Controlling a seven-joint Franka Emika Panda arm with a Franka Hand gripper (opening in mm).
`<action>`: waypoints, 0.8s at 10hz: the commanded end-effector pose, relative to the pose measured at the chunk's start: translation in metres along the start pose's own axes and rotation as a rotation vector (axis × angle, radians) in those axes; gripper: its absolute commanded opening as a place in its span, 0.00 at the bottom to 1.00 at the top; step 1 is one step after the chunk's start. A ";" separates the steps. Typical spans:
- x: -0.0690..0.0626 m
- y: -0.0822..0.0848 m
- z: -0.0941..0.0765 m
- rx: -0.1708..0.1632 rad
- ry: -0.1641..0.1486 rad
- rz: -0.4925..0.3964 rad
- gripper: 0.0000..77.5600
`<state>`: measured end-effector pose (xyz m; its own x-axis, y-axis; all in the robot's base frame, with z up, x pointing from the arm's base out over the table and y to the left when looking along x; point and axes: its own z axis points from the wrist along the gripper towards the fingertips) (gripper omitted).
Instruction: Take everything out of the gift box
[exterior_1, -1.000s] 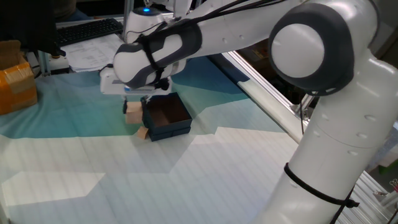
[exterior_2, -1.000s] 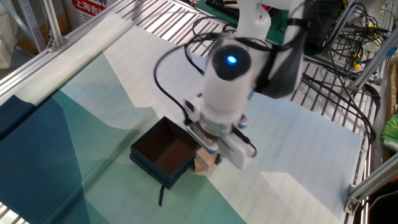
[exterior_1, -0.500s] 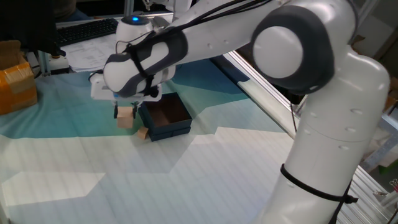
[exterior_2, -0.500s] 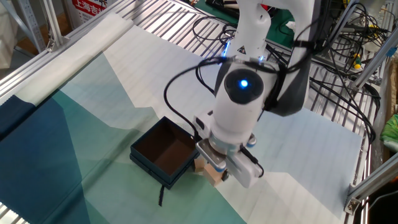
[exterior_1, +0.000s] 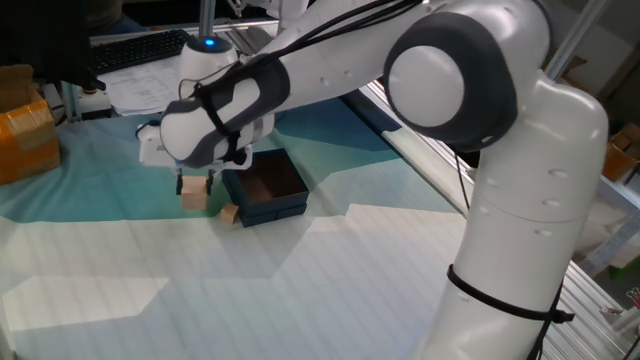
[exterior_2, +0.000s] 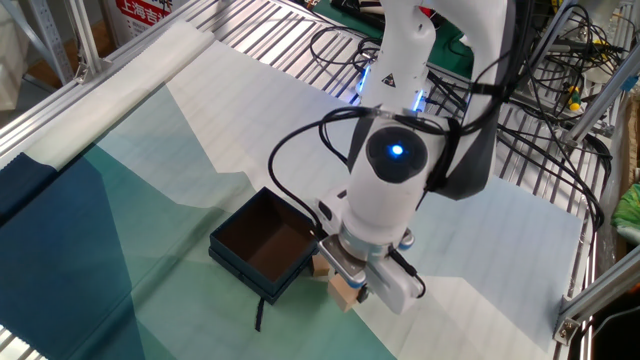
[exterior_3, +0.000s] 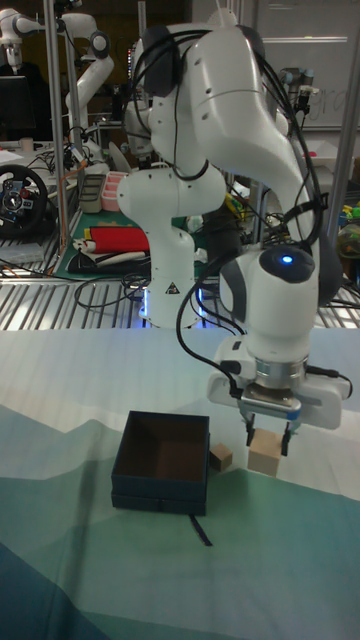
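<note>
Gripping the larger light tan wooden cube (exterior_3: 265, 453) between my two fingers, my end effector (exterior_3: 266, 449) hangs low over the desk (exterior_3: 90, 590), just beside the gift box and outside its walls. I hold the cube by two opposite faces, fingers pointing straight down, because that keeps it level and lets me set it flat on the cloth. Its underside looks very close to the surface in the tall fixed view; whether it already touches I cannot tell.

I judge the spot sensible: it is clear of the box, yet a short carry away, so the block ends up plainly out without a long swing.

Next along, the smaller light tan wooden block (exterior_3: 221, 459) lies on the desk against the outside of the box wall, between the box and the cube I hold. It is already out.

Beyond it, the small square dark navy-blue gift box (exterior_3: 161, 463) sits open, low-walled, its dark brown interior bare as far as the views show. A dark strap (exterior_3: 199, 529) trails from its front edge onto the cloth.

By my reckoning, only the release is left. I should let go gently so the cube does not tip onto the small block.
</note>
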<state>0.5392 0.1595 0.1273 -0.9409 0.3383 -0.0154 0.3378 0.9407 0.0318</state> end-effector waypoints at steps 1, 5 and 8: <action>0.001 0.003 0.006 0.001 -0.022 0.001 0.02; 0.002 0.003 0.018 0.012 -0.043 -0.026 0.02; 0.003 0.003 0.022 0.018 -0.059 -0.038 0.02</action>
<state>0.5374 0.1637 0.1081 -0.9481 0.3127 -0.0574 0.3122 0.9499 0.0170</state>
